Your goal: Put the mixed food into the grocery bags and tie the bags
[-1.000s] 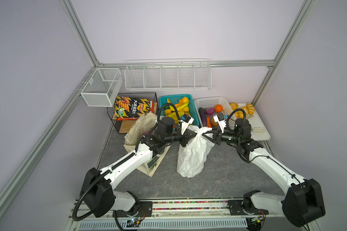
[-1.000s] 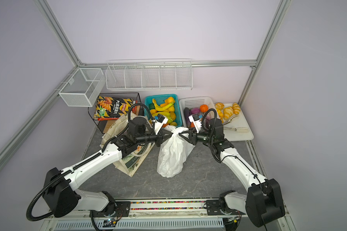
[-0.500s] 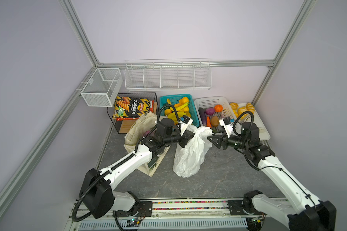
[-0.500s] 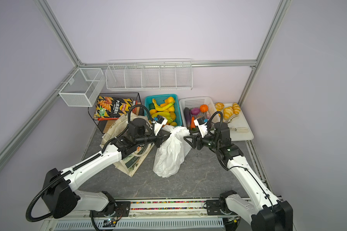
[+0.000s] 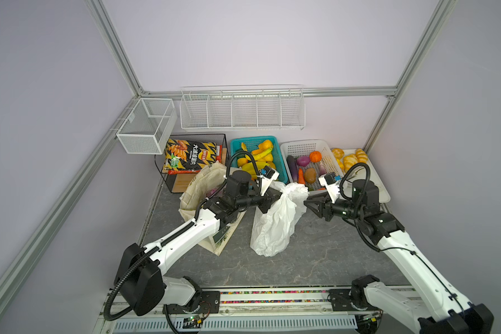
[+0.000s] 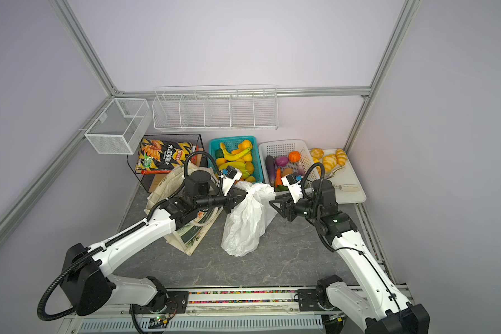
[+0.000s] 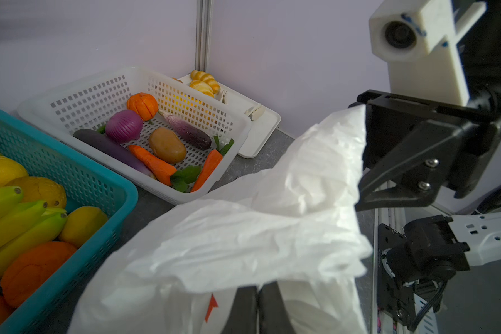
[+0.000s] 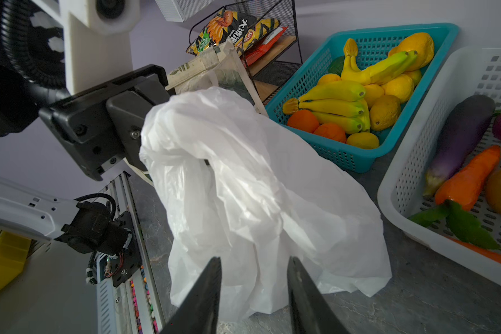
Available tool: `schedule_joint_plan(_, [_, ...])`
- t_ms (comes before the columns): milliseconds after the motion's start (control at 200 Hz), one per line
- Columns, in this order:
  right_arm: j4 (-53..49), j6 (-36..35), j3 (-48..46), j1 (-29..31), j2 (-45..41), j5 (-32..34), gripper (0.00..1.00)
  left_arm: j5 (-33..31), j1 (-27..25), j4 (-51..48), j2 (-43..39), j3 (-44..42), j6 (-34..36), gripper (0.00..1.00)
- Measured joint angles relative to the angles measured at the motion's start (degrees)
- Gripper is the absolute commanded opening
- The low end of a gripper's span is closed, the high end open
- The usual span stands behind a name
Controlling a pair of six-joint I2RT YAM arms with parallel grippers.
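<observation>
White, thin, crinkly plastic bag stands on the grey marbled tabletop. Its gathered top is raised and pinched in the left gripper, whose jaws are closed tight on the film. The right gripper hangs just beside the bag's top on the opposite side. Its jaws are partly apart with nothing between them, and the right wrist view shows them clear of the plastic. What the bag contains cannot be seen. A cream canvas tote with green print lies just beside the bag on the left arm's side, its mouth open. Behind the bag sit a teal plastic basket of toy fruit and a white perforated basket of toy vegetables.
</observation>
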Motion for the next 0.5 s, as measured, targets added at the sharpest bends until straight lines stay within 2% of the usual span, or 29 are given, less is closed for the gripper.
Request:
schedule_joint_plan(95, [0.8,0.7,0.0,0.0,0.5,-1.2,0.33,0.0,0.0,0.0,0.0,0.0,0.0,0.00])
schedule_joint_plan(315, [3.1,2.2,1.3,0.0,2.4,-2.4,0.42,0.4,0.0,0.0,0.0,0.0,0.0,0.00])
schedule_joint_plan(500, [4.8,2.6,1.6,0.0,3.1,-2.8,0.43,0.5,0.0,0.0,0.0,0.0,0.0,0.00])
